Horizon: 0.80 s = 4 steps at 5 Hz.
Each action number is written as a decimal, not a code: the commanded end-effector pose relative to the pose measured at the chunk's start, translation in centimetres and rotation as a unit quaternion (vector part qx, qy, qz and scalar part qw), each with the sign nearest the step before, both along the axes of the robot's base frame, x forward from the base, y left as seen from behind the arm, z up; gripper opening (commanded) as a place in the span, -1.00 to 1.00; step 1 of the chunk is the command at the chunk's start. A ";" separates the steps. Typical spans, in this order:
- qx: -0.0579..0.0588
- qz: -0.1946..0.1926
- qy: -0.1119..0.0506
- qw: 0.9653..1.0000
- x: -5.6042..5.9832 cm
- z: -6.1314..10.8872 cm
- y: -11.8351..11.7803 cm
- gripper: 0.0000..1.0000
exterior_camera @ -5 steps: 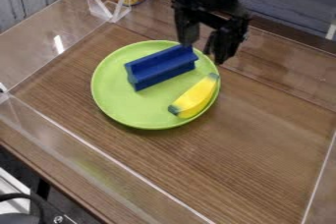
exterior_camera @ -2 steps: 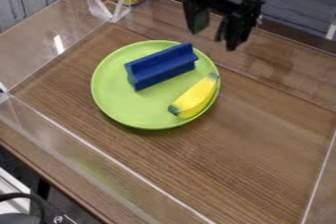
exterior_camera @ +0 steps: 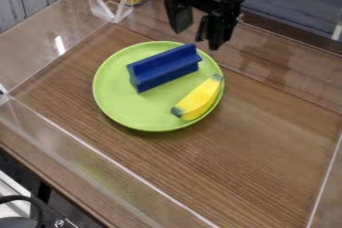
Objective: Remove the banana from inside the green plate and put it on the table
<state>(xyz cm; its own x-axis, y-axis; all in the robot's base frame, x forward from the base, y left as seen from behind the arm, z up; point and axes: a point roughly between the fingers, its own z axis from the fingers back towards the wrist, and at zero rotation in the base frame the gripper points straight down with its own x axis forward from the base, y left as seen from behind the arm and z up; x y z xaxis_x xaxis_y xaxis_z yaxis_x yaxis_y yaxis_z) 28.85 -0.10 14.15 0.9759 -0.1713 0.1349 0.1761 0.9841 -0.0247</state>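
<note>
Gripper (exterior_camera: 198,29) is hanging wide open and empty, pointing down, above the plate's 1 o'clock edge. We're seeing the banana (exterior_camera: 199,99) lying inside the green plate (exterior_camera: 118,99) at about 4 o'clock, near the rim. A blue block (exterior_camera: 164,67) is sitting just beside it toward 11 o'clock. The plate is resting on the bench (exterior_camera: 254,162).

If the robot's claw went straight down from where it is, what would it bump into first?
Probably the blue block on the green plate. The open gripper points down and hangs about over the block's far end. Depth is hard to judge from this single view, so it might instead land just behind it, on the plate's rim.
</note>
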 end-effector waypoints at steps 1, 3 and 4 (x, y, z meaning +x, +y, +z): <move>0.003 -0.018 -0.019 1.000 0.3 -0.5 -0.1 1.00; 0.011 -0.023 -0.032 0.999 0.5 -4.1 -0.7 1.00; 0.013 -0.016 -0.037 0.999 0.6 -6.0 -1.3 1.00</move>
